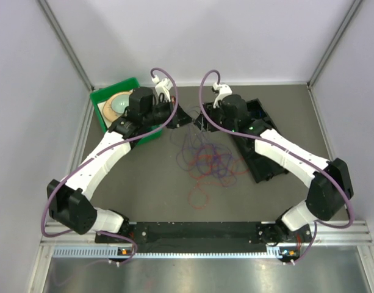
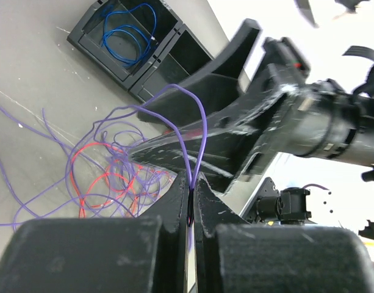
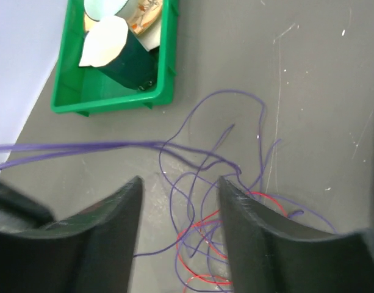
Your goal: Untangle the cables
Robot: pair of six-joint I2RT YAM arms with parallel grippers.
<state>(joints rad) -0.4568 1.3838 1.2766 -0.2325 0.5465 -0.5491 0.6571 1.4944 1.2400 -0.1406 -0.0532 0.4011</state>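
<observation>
Grey surface (image 1: 144,183) w/ both arms reaching in toward the middle. Black compartment tray (image 1: 264,171) lies on the right, partly under the R arm; one compartment holds a coiled blue cable (image 2: 129,33). Green bin (image 1: 116,84) sits at the far left w/ some dishes inside.

The cables (image 1: 208,162) lie as a loose purple + red tangle approx. mid-surface, between bin and tray, w/ one red loop (image 1: 202,196) on the near edge of the tangle.

Left pincer (image 2: 193,183) is pressed together, pinching a purple strand (image 2: 187,116) that arches up out of its tips. Right pincer (image 3: 177,189) is spread, nothing between its fingers; purple strands run across the surface below it.
</observation>
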